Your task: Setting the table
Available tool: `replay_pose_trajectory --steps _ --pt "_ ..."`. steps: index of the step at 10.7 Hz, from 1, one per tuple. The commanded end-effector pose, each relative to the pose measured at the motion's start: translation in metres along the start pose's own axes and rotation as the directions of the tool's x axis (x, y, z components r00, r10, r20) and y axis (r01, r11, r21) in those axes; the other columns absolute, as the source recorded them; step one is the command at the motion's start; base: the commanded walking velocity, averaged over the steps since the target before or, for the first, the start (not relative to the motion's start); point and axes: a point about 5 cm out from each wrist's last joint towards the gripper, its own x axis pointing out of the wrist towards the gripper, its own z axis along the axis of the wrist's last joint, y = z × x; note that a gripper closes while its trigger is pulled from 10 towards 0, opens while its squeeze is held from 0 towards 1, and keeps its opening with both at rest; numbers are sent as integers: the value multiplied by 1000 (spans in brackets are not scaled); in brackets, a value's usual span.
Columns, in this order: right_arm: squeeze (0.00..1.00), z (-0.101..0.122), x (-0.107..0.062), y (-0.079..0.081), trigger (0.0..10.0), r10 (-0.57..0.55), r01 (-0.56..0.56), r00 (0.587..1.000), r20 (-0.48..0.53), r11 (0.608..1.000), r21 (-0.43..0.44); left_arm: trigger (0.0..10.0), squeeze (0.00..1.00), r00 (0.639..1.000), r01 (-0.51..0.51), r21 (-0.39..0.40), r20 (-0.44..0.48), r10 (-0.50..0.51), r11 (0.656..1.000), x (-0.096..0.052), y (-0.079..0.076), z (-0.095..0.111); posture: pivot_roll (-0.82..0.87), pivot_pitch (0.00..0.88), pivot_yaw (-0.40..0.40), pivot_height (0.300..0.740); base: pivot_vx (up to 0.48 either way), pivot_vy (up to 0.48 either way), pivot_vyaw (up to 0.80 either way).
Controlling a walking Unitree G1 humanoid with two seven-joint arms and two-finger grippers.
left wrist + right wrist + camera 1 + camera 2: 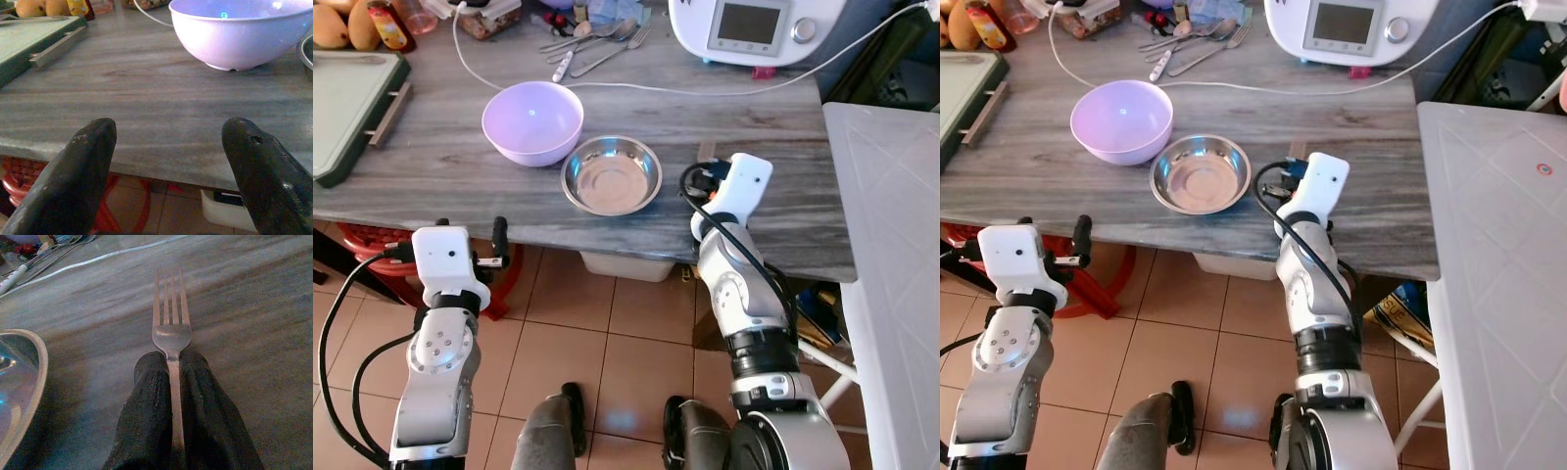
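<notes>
My right gripper (170, 360) is shut on the handle of a metal fork (169, 303). The fork's tines point forward, low over the grey wooden table (783, 196), just right of a steel bowl (612, 174). A lilac plastic bowl (532, 121) stands touching the steel bowl on its left. More cutlery (592, 44) lies in a loose heap at the back of the table. My left gripper (168, 132) is open with nothing in it, held at the table's front edge, below and left of the lilac bowl (234, 34).
A white kitchen appliance (754, 29) stands at the back right, and its white cable (705, 93) runs across the table behind the bowls. A green tray (347, 108) lies at the left. A white table (891, 245) adjoins on the right. A red stool (372, 245) sits beneath.
</notes>
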Motion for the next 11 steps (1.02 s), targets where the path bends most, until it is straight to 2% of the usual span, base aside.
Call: replay_pose_trajectory --steps 1,3,5,6,11 --pt "0 -6 1 16 10000 36 -36 999 -29 999 24 10000 0 1000 14 6 0 -14 1000 -2 -2 1 -8 261 5 740 0 0 0" --pt "0 -10 6 26 10000 86 -84 994 -65 996 24 10000 0 1000 19 1 -6 -19 1000 -2 -3 0 -6 255 5 740 0 0 0" --pt "0 -15 8 33 10000 111 -116 985 -133 993 -26 10000 0 1000 23 -3 -7 -23 1000 -3 -4 0 -4 252 1 740 0 0 0" --pt "0 -16 8 35 10000 122 -127 979 -161 992 -22 10000 0 1000 24 -5 -8 -24 1000 -3 -4 -1 -4 252 1 740 0 0 0" --pt "0 -21 9 25 10000 107 -122 960 -258 991 -45 10000 0 999 39 -22 -8 -39 999 0 -9 0 -15 256 -3 740 0 0 0"
